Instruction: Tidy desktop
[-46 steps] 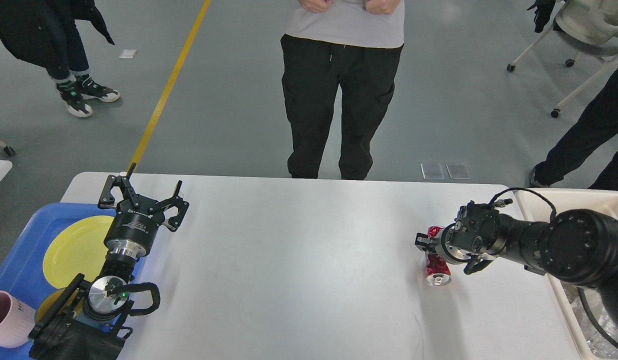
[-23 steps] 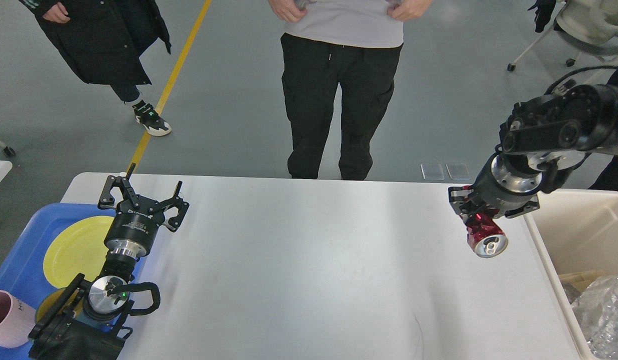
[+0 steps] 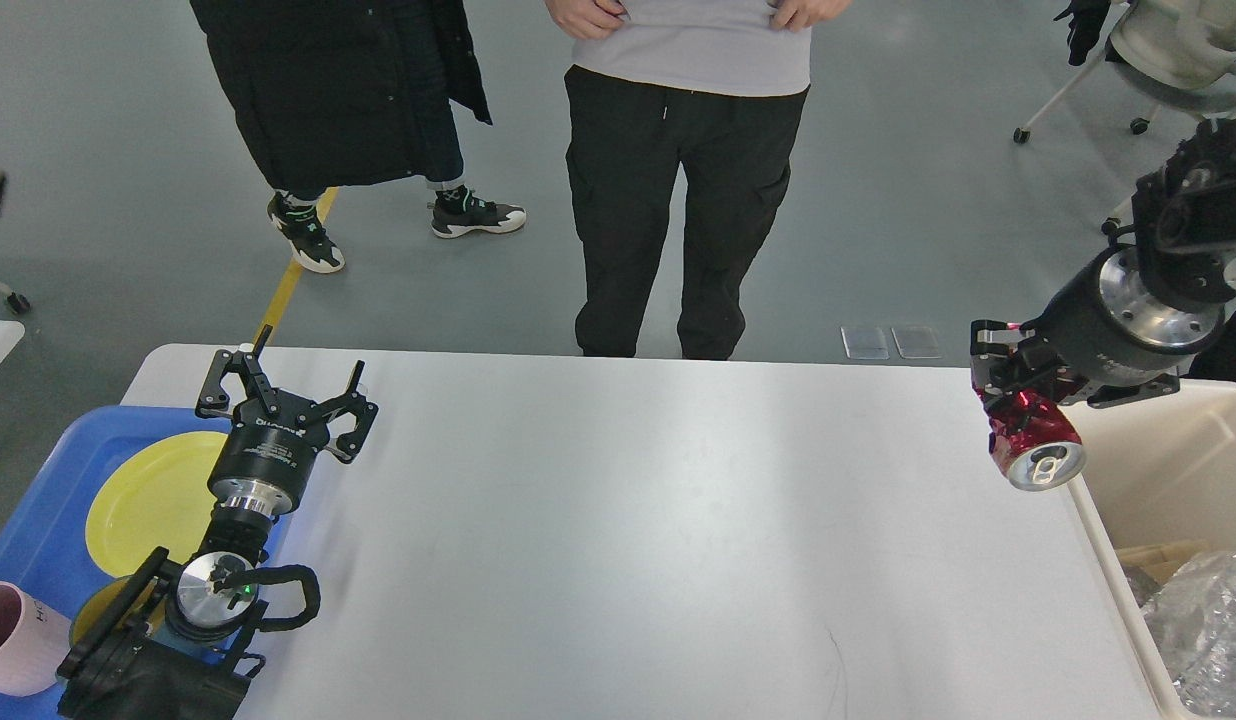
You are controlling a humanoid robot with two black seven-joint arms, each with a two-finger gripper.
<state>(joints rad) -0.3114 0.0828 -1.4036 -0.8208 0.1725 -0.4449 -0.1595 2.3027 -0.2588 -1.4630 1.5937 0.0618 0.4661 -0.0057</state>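
At the right edge of the frame, the right gripper [image 3: 1013,395] hangs above the table's right end with its fingers clamped on the upper body of a crushed red aluminium drink can [image 3: 1033,445], whose silver top tilts toward the camera. Just to its right sits the cream plastic bin [image 3: 1168,470], holding crumpled clear plastic and what may be cardboard. The can is light and thin-walled, already dented, so it should yield further under pressure; its smooth metal could slip, and a grip across the mid-body seems safest. Below both spreads the large white matte desktop [image 3: 618,540], filling the middle and lower frame, bare across its centre. At lower left the left gripper [image 3: 283,390] rests with its fingers spread, holding nothing, beside a blue plastic tray [image 3: 38,530] carrying a round yellow plate [image 3: 148,495] and a pink mug [image 3: 13,640].
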